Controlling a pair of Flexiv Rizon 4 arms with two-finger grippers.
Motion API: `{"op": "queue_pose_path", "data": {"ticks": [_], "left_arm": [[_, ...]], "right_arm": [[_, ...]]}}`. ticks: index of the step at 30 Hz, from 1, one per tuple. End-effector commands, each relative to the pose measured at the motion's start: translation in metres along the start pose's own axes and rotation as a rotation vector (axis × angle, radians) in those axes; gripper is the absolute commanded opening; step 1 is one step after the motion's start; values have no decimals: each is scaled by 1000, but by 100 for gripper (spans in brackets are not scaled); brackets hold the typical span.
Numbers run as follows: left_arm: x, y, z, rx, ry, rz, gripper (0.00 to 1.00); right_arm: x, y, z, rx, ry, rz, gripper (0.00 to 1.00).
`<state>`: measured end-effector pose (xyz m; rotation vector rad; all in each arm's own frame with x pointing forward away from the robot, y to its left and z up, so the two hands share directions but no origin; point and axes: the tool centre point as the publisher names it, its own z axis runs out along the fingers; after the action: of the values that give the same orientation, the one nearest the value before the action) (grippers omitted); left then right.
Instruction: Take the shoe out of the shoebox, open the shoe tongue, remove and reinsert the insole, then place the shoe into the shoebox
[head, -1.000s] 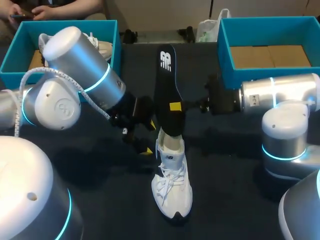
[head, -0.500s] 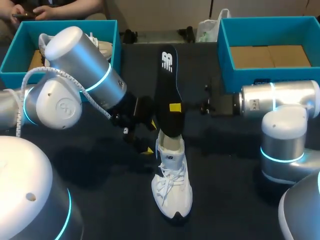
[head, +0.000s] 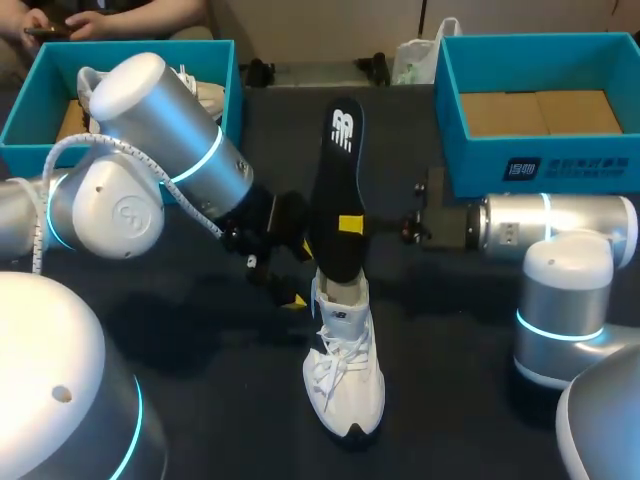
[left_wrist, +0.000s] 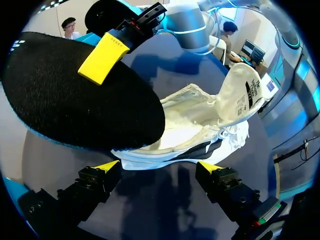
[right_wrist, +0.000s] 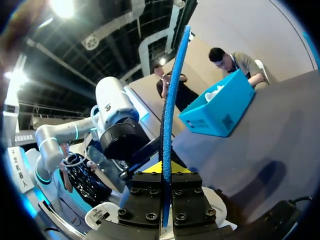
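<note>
while right gripper (head: 350, 221) clamps black foam insole (head: 335, 170) upright over white lace-up sneaker (head: 345, 375), left gripper (left_wrist: 159, 168) gapes beside its heel.

A white logo (head: 343, 125) marks the insole (head: 330, 185); dark print, the shoebox (head: 470, 160).

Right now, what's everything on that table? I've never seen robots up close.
insole: one, black top, blue underside; upright, lower end above the shoe's opening.
shoe: one, white; mid-table.
left box: one, blue; far left.
second shoe: one, white; inside the left box.
right box: one, blue, brown floor; far right.
left gripper: open, at the shoe's heel.
right gripper: shut on the insole.
</note>
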<state>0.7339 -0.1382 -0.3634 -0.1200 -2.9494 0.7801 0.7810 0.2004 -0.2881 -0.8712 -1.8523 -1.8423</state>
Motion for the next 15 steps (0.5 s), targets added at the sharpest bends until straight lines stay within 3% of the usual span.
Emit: {"op": "queue_pose_path", "data": {"ticks": [1, 15], "left_arm": [[0, 0, 1, 0, -1, 1, 100], [0, 0, 1, 0, -1, 1, 100]], "right_arm": [[-4, -1, 8, -3, 6, 0, 0], [-8, -14, 10, -29, -3, -21, 0]]}}
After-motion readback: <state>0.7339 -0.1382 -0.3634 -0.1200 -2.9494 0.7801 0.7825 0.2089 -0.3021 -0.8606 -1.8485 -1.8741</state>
